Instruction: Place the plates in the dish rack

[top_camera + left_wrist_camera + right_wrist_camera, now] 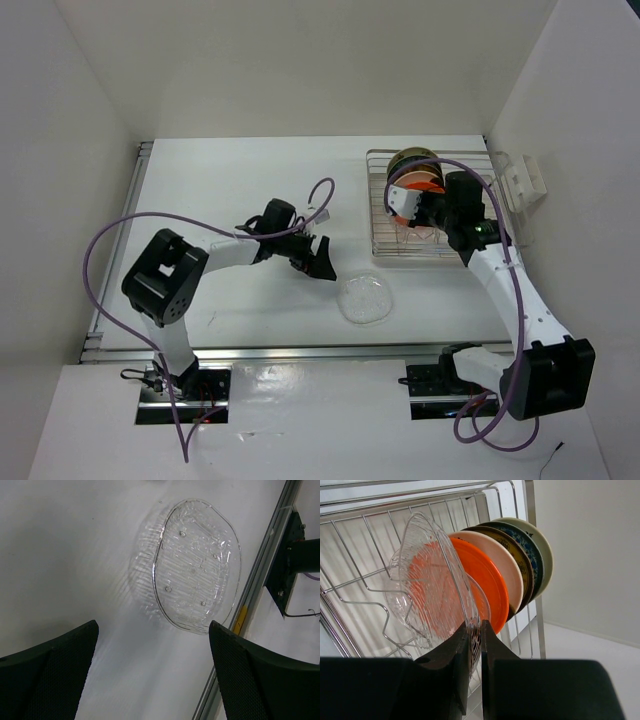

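Observation:
The silver wire dish rack point(385, 240) stands at the back right; its bars show in the right wrist view point(355, 555). Several plates stand in it on edge: orange point(487, 582), cream point(507, 562), brown with gold point(522, 555), teal patterned point(532, 547) and tan point(545, 550). My right gripper point(474, 627) is shut on the rim of a clear glass plate point(427, 580), held upright in the rack beside the orange one. Another clear glass plate point(365, 299) lies flat on the table, also in the left wrist view point(197, 565). My left gripper point(312, 262) is open, empty, just left of it.
A white bracket point(522, 180) sits on the right wall beside the rack. A metal rail point(260, 580) runs along the table's near edge, close to the flat glass plate. White walls enclose the table on three sides.

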### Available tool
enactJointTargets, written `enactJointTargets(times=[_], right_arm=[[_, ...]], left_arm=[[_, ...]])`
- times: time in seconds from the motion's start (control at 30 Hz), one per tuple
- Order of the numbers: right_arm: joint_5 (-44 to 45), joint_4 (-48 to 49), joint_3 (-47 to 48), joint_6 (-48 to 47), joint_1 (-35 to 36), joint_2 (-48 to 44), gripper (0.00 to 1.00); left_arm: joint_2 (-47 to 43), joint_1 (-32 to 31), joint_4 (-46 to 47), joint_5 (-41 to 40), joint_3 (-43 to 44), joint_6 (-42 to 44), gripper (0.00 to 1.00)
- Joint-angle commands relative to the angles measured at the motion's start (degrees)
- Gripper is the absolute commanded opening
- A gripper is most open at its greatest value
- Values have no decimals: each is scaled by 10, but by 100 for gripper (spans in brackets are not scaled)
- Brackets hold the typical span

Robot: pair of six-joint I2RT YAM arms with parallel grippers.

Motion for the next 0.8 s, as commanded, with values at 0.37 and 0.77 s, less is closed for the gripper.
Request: enactJointTargets(times=[0.37, 0.77], right_arm=[[90, 50, -15, -5, -15, -3, 0], [35, 29, 37, -55, -15, 9, 0]], left_arm=[[40, -24, 39, 8, 31, -27, 96], [40, -24, 44, 13, 31, -27, 95]])
